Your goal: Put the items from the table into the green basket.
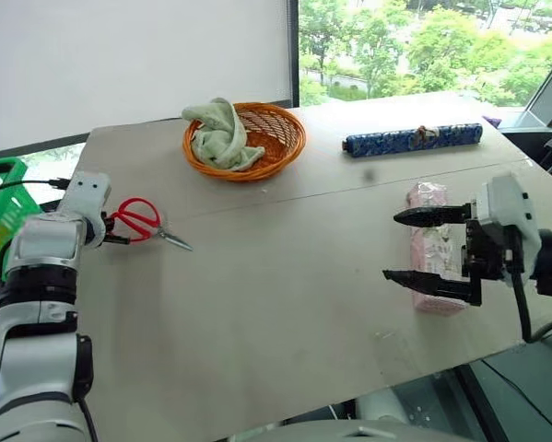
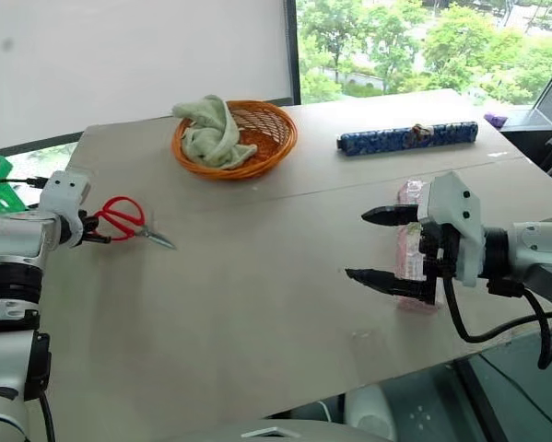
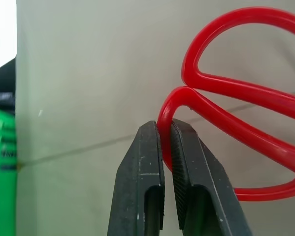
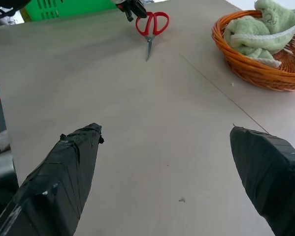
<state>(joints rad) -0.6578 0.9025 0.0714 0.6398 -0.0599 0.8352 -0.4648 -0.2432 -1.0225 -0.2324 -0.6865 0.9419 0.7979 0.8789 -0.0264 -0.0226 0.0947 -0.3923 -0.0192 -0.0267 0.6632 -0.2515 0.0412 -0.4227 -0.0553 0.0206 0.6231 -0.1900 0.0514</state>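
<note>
While the scissors (image 1: 139,219) lie at nine o'clock on the table (image 1: 285,304), the left gripper (image 3: 165,135) pinches one red handle loop between nearly closed fingers. At three o'clock the right gripper (image 1: 412,245) hangs wide open and empty before the pink packet (image 1: 429,241). Beyond, at one o'clock, rests the blue roll (image 1: 414,139); the green basket (image 1: 1,198) sits off the table's nine o'clock edge

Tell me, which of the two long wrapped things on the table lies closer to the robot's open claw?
The long pink floral-wrapped packet, right beside the open right gripper. The long dark blue patterned roll lies farther back, beyond the table's seam.
</note>
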